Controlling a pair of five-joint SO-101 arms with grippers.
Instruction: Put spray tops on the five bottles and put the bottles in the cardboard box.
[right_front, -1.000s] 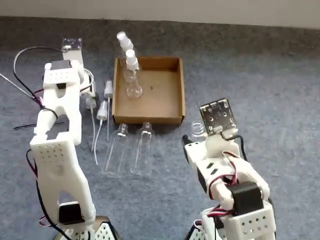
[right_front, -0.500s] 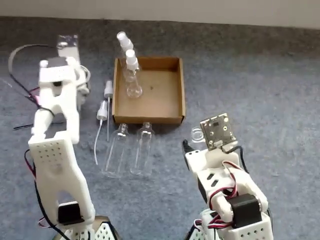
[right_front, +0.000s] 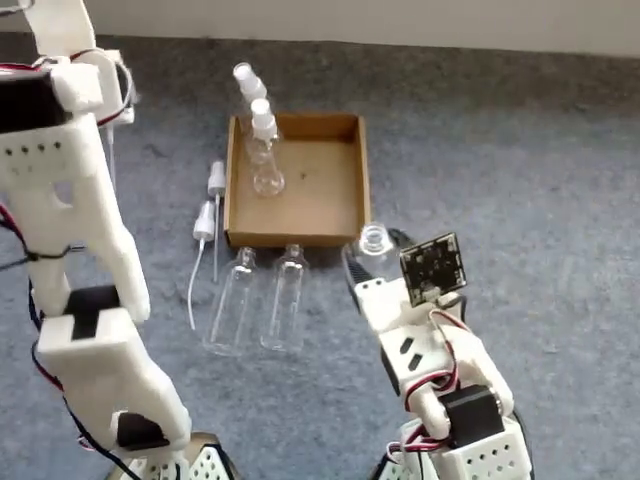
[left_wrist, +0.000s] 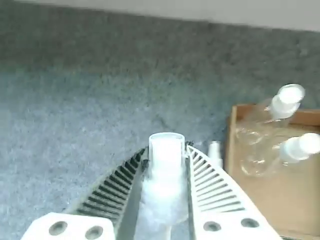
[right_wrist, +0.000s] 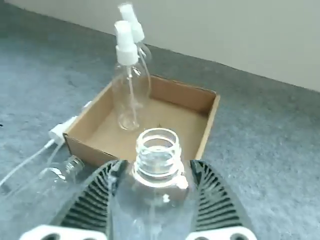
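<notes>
left gripper (left_wrist: 166, 151) clamps a spray top (left_wrist: 164, 176), right gripper (right_wrist: 158, 169) clamps an uncapped bottle (right_wrist: 156, 146).

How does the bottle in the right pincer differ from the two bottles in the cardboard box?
The held bottle has an open neck; the boxed bottles carry white spray tops. The held bottle is in the right pincer, outside the cardboard box; the boxed bottles stand inside. All are clear.
</notes>
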